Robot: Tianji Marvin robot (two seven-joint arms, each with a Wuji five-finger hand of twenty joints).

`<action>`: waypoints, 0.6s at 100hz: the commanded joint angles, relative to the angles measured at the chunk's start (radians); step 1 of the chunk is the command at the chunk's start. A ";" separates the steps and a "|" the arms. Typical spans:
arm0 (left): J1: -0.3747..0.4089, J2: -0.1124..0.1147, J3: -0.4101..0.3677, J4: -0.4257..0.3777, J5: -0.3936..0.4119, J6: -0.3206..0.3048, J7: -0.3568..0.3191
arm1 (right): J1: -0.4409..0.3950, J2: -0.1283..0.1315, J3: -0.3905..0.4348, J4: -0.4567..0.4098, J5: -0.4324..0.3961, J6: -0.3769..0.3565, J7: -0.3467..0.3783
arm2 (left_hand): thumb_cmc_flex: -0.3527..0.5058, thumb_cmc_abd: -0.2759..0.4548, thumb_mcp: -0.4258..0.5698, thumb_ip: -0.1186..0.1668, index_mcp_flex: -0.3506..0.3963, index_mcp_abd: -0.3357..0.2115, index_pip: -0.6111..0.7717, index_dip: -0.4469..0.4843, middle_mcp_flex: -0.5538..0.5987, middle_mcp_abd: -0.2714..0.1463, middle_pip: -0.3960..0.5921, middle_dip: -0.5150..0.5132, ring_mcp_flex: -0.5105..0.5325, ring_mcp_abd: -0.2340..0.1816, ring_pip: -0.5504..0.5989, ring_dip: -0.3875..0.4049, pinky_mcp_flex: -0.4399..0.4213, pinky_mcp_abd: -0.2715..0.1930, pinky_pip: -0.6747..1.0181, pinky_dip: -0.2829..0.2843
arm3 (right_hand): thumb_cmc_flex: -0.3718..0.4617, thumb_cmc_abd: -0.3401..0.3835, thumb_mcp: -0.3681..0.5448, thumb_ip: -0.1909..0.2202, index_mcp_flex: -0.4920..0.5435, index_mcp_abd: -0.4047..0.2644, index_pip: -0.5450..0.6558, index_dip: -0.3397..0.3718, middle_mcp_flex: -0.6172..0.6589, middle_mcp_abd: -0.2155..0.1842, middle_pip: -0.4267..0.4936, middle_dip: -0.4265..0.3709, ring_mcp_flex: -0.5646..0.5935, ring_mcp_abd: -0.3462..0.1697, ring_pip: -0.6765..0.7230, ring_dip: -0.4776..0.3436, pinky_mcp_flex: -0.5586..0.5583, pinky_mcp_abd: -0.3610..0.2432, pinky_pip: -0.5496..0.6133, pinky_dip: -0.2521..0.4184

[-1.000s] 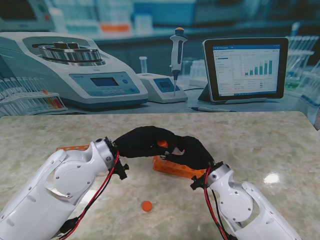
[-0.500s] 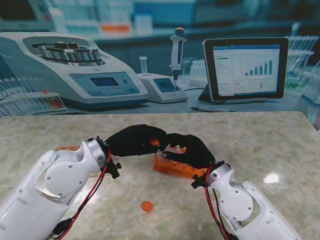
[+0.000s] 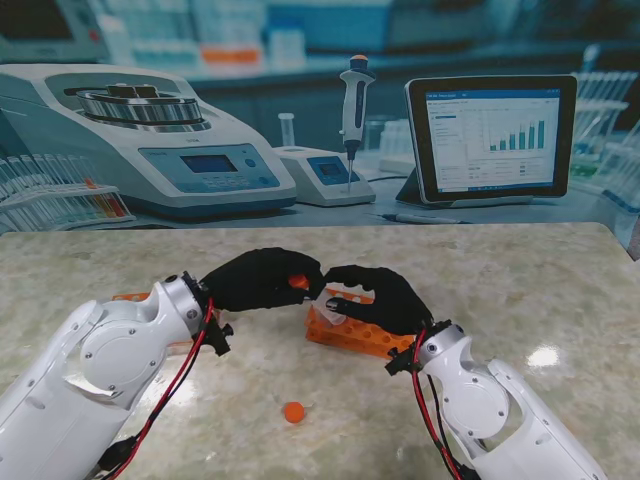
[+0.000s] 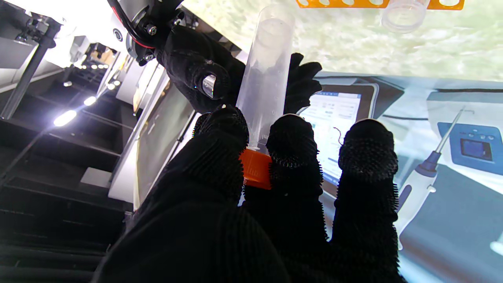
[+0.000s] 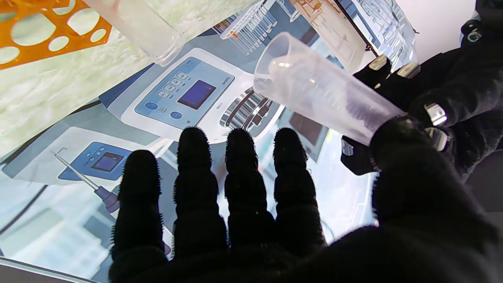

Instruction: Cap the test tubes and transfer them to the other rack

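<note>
Tube [image 4: 264,74]: clear plastic, held aloft by the left hand over the table, just above the near rack [image 3: 352,330]; tilted, its closed end pointing away from the left hand; kept off the table for the transfer.

Cap [image 4: 255,168]: orange, on the tube's mouth; pinched between thumb and forefinger of the left hand [image 3: 258,280]; whether fully screwed home cannot be told.

Left hand: fingers closed narrow on the cap; third finger lies alongside, not touching it; the grip suits twisting or pressing.

Right hand [image 3: 383,296]: in its own wrist view the four fingers [image 5: 245,173] are spread and straight, the thumb clear of the tube's side; open, judged to have let go of the tube while the other hand carries it by the cap.

Near rack: orange, on the table under the right hand, another open tube [image 5: 137,27] standing in it.

Far rack [image 3: 140,296]: orange, partly hidden behind the left arm; likely the destination.

Spare cap [image 3: 293,411]: orange, loose on the table, nearer to me, between the arms; ready for a later tube.

Stage, as judged: cap on; transfer just begun.
</note>
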 commanded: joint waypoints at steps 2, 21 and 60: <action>0.005 0.005 -0.010 -0.005 0.006 0.007 -0.008 | -0.007 -0.002 0.002 -0.001 -0.003 0.008 -0.002 | 0.133 0.181 0.280 0.046 0.093 -0.017 0.226 0.103 0.216 -0.100 0.415 0.065 0.030 -0.088 0.019 -0.008 0.011 0.007 -0.002 0.031 | -0.030 0.031 0.002 0.022 -0.042 0.002 -0.012 -0.009 -0.027 -0.011 -0.007 -0.010 -0.021 -0.007 -0.020 -0.011 -0.017 0.028 -0.017 -0.020; 0.018 0.004 -0.036 0.001 0.018 0.012 -0.006 | -0.012 -0.002 0.008 -0.001 -0.005 0.007 -0.008 | 0.133 0.181 0.281 0.045 0.094 -0.019 0.231 0.108 0.213 -0.100 0.417 0.069 0.025 -0.083 0.019 -0.003 0.001 0.015 -0.009 0.036 | -0.028 0.030 0.007 0.022 -0.037 0.002 -0.007 -0.009 -0.024 -0.008 -0.002 -0.010 -0.018 -0.008 -0.016 -0.016 -0.013 0.023 -0.011 -0.022; 0.036 0.007 -0.096 0.022 0.042 0.020 -0.015 | -0.014 -0.001 0.011 0.004 -0.011 0.010 -0.005 | 0.133 0.180 0.284 0.044 0.094 -0.016 0.233 0.113 0.212 -0.097 0.419 0.078 0.020 -0.077 0.022 0.008 -0.011 0.021 -0.010 0.055 | -0.017 0.028 0.009 0.022 -0.028 0.004 0.001 -0.006 -0.017 -0.006 0.004 -0.009 -0.017 -0.008 -0.012 -0.021 -0.012 0.025 -0.011 -0.031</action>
